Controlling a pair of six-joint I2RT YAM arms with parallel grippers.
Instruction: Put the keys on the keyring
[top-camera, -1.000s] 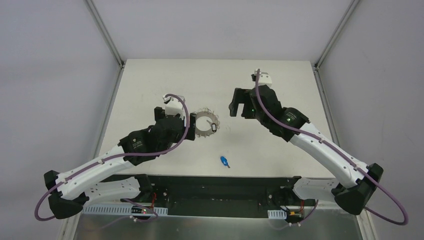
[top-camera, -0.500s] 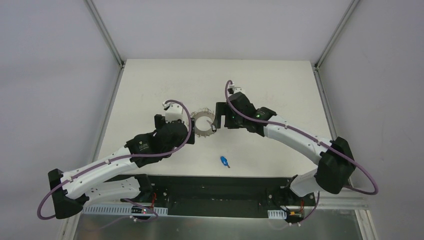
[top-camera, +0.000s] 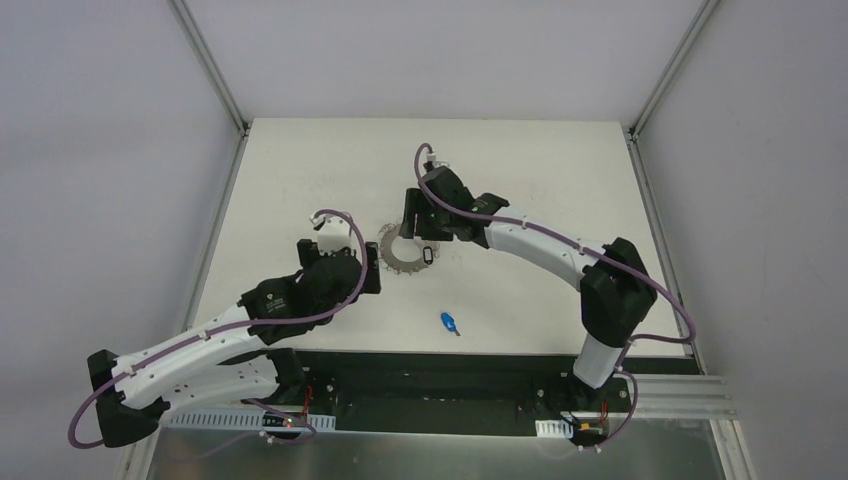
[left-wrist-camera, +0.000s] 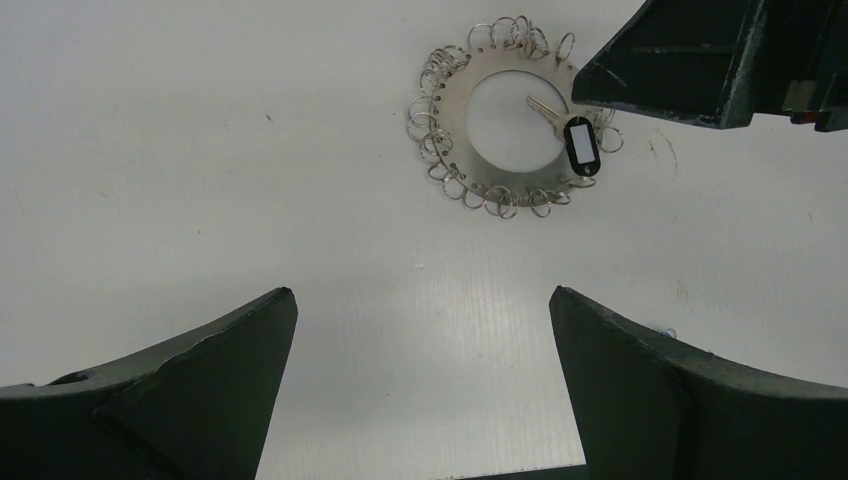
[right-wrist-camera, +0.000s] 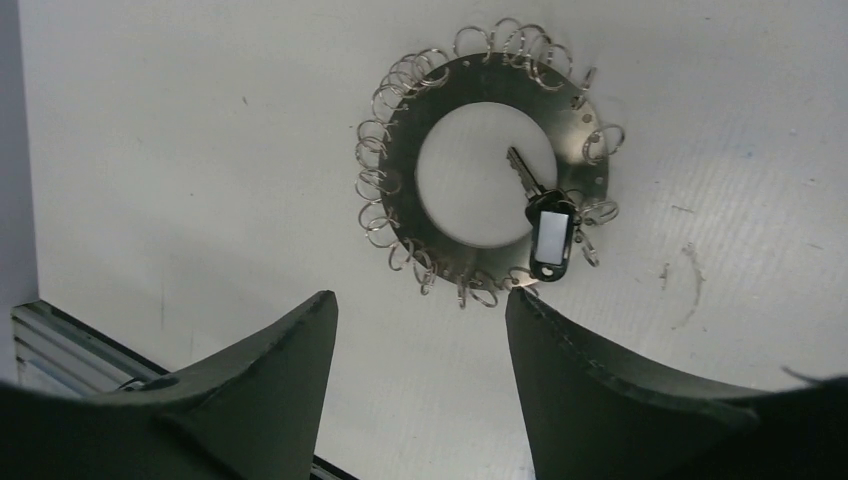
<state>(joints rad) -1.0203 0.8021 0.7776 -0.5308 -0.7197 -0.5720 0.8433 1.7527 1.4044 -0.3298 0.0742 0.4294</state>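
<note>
The keyring lies flat on the white table, a grey ring fringed with wire loops, also in the left wrist view and the right wrist view. The black-tagged key rests on its right edge, blade across the hole. The blue-tagged key lies alone nearer the front edge. My left gripper is open and empty, left of the ring. My right gripper is open and empty, over the ring's far side.
The right gripper's finger shows at the top right of the left wrist view, beside the ring. A black rail runs along the table's near edge. Grey walls and metal posts bound the table.
My right arm has swung left and down to the ring's far side. My left gripper has moved only a little. The keys and the ring have stayed put.
</note>
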